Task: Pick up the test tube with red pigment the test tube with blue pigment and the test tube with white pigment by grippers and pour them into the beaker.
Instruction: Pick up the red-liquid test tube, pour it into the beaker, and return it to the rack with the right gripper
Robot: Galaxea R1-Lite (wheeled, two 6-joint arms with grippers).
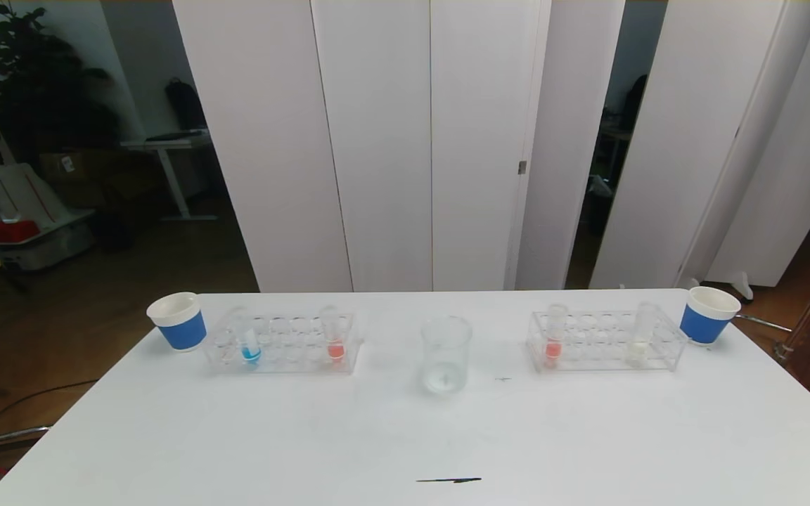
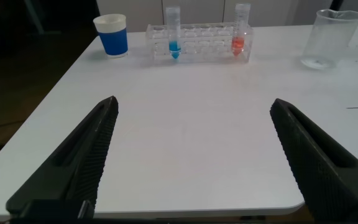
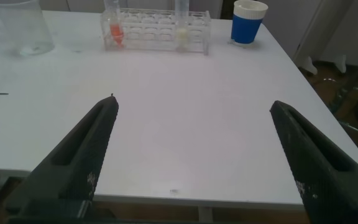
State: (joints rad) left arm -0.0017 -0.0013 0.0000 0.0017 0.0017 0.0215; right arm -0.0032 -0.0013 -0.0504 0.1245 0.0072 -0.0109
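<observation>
The clear beaker (image 1: 446,353) stands mid-table between two clear racks. In the left rack (image 1: 282,344) stand the blue-pigment test tube (image 1: 249,341) and a red-pigment test tube (image 1: 335,336). The right rack (image 1: 605,343) holds another red-pigment tube (image 1: 554,337) and the white-pigment test tube (image 1: 640,336). Neither arm shows in the head view. My left gripper (image 2: 192,102) hangs open over the table's near edge, far short of the blue tube (image 2: 173,34), red tube (image 2: 240,31) and beaker (image 2: 331,38). My right gripper (image 3: 192,102) is likewise open and empty, well back from the red tube (image 3: 114,25) and white tube (image 3: 182,26).
A white paper cup with a blue band (image 1: 178,321) sits at the table's left corner, and another one (image 1: 707,315) at the right corner. A dark thin mark (image 1: 448,481) lies on the table's near middle. White folding screens stand behind the table.
</observation>
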